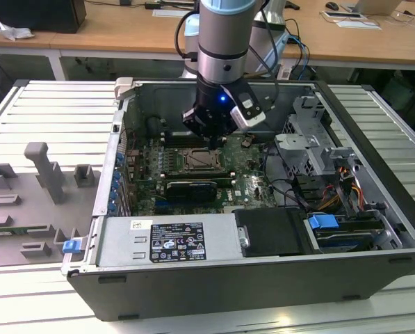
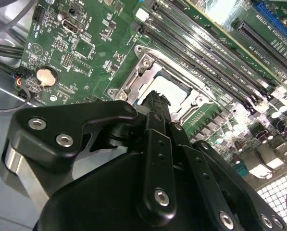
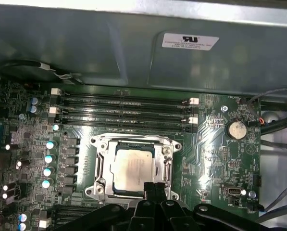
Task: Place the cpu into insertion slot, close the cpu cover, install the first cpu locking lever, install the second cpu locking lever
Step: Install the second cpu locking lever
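Note:
The cpu (image 3: 132, 168) is a pale silver square lying flat in the insertion slot (image 3: 115, 191) on the green board. The cpu cover (image 3: 101, 163), a metal frame with a square window, lies down flat around the chip. In both wrist views my gripper (image 3: 155, 188) hangs just above the near edge of the socket, fingertips pressed together with nothing between them. The second wrist view has the cpu (image 2: 171, 90) just past the gripper (image 2: 155, 102), framed by the cover (image 2: 133, 79). In the exterior view the gripper (image 1: 211, 141) hovers over the socket (image 1: 197, 161) inside the open computer case.
Long black memory slots (image 3: 124, 108) run beside the socket, toward the case wall (image 3: 133, 48). A round coin battery (image 3: 237, 129) and cables (image 3: 278, 125) sit to one side. In the exterior view a drive cage (image 1: 311, 139) stands on the right and a power supply (image 1: 165, 240) at the front.

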You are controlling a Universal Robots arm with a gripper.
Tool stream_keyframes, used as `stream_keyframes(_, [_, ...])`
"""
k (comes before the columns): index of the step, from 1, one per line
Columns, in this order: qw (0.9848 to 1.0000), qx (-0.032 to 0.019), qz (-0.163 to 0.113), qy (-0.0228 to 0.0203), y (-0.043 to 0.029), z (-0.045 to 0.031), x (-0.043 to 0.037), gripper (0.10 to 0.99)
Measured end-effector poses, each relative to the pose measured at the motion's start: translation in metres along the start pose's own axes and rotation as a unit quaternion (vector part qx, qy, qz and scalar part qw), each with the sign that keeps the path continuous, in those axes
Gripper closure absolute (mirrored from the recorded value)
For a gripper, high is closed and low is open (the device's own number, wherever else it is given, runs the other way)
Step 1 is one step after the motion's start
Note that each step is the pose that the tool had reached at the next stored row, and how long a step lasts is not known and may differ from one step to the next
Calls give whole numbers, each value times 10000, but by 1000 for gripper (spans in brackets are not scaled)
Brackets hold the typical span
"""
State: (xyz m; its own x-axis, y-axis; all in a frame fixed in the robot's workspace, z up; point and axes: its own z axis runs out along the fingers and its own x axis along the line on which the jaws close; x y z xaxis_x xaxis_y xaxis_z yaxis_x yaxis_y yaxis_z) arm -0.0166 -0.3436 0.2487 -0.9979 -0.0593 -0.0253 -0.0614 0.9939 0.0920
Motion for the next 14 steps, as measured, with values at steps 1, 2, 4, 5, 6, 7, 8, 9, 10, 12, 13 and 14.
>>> stream_keyframes(1, [10000, 0, 0, 0, -15, -1, 1, 980])
stream_keyframes(2, [10000, 0, 0, 0, -24, -2, 1, 980])
stream_keyframes(4, [10000, 0, 0, 0, -47, -5, 3, 980])
stream_keyframes(5, [10000, 0, 0, 0, -63, -6, 4, 980])
stream_keyframes(6, [10000, 0, 0, 0, -82, -8, 5, 980])
stream_keyframes(7, [10000, -1, 0, 0, -94, -9, 5, 980])
stream_keyframes(8, [10000, -8, 0, -1, -116, -11, 7, 980])
stream_keyframes(9, [10000, -22, 0, -2, -128, -12, 7, 980])
stream_keyframes(10, [10000, -57, 1, -3, -138, -13, 8, 980])
stream_keyframes(12, [9998, -195, 5, -9, -152, -13, 9, 980])
stream_keyframes(13, [9995, -311, 7, -15, -166, -12, 10, 980])
stream_keyframes(14, [9994, -340, 7, -17, -173, -11, 10, 980])
